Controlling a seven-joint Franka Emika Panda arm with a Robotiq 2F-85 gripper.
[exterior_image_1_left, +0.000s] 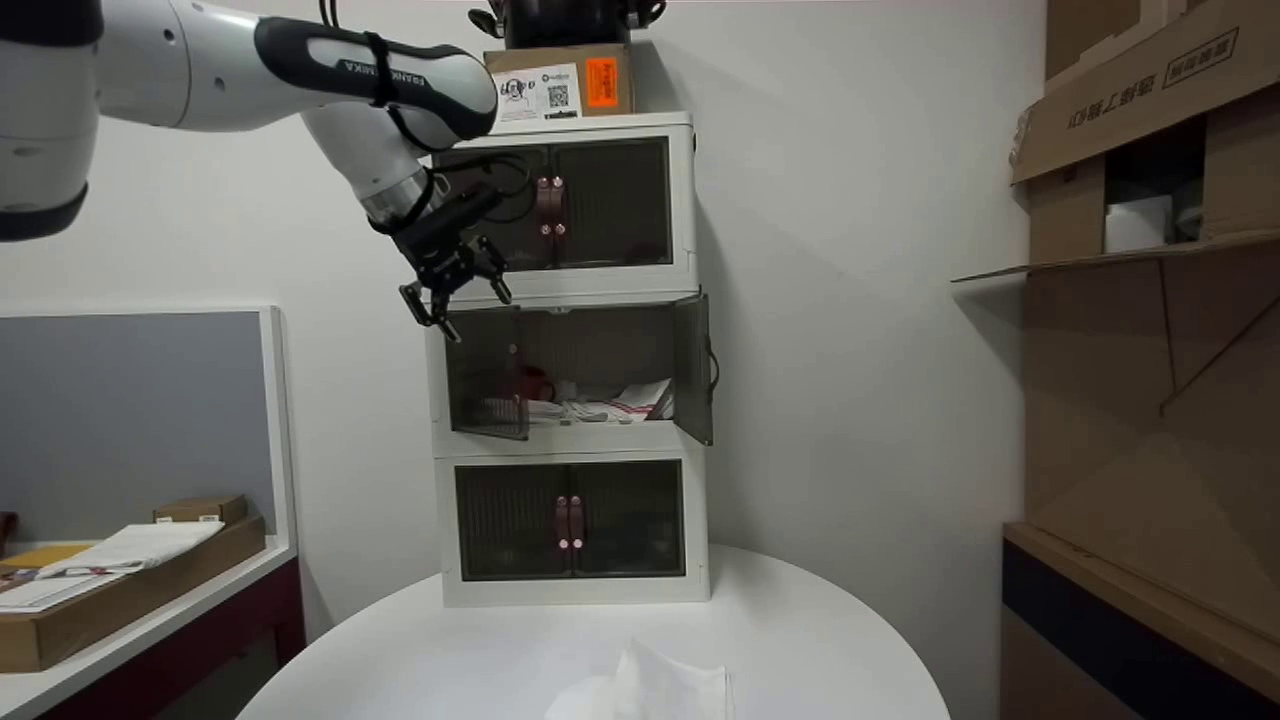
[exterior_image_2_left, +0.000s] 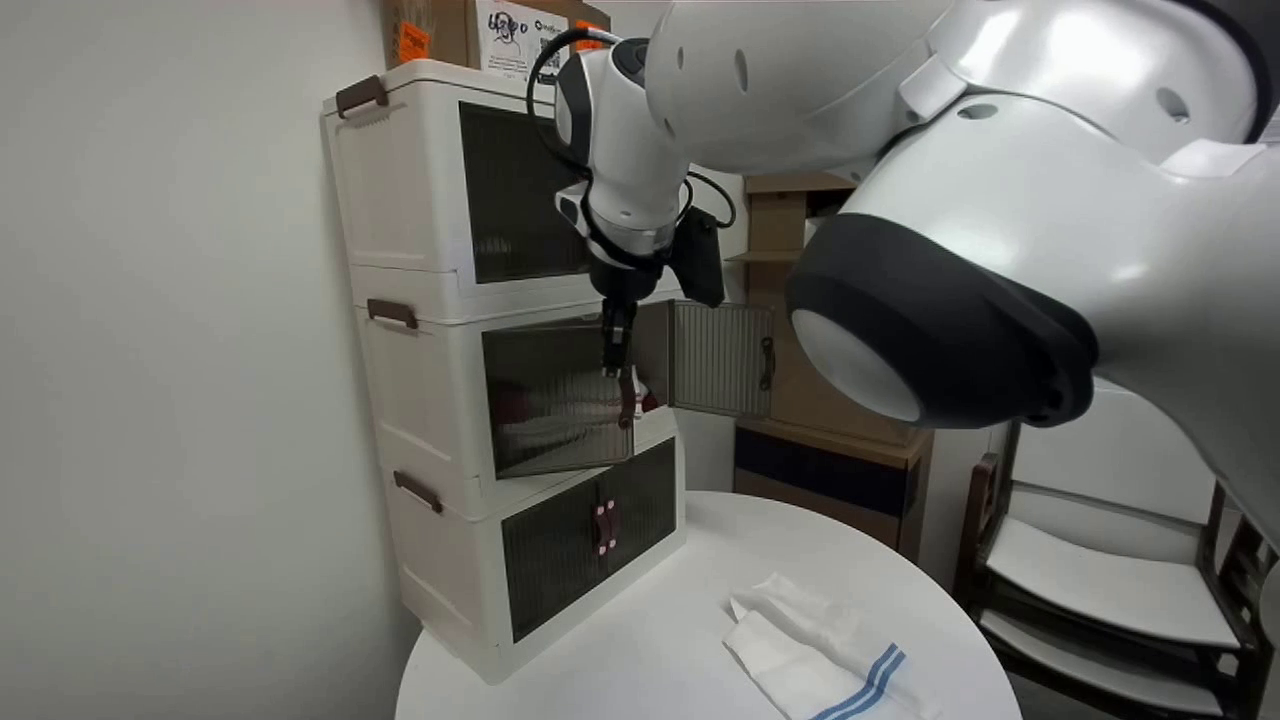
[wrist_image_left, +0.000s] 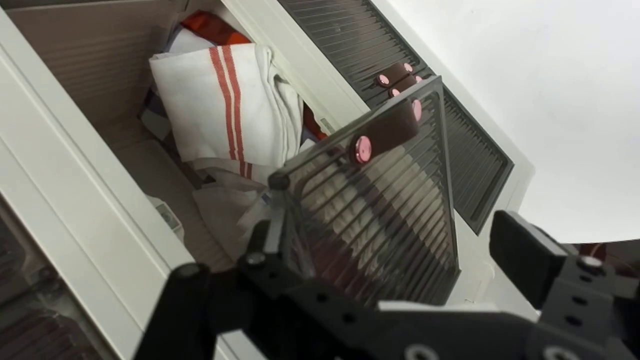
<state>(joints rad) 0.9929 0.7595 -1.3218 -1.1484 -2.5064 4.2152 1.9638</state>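
alignment, seemingly, with gripper (exterior_image_1_left: 479, 318) spread and empty near the half-open left cabinet door (exterior_image_1_left: 485, 372); next likely needs careful clearance.

Towel (wrist_image_left: 200, 107) in cabinet (exterior_image_1_left: 566, 440), cabinet on table (exterior_image_1_left: 800, 640)

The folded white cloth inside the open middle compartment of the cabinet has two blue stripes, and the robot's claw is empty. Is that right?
Not quite: the two stripes on the folded white cloth are red, not blue, as the wrist view shows. The rest stands: the cloth lies inside the open middle compartment, and the gripper is empty.
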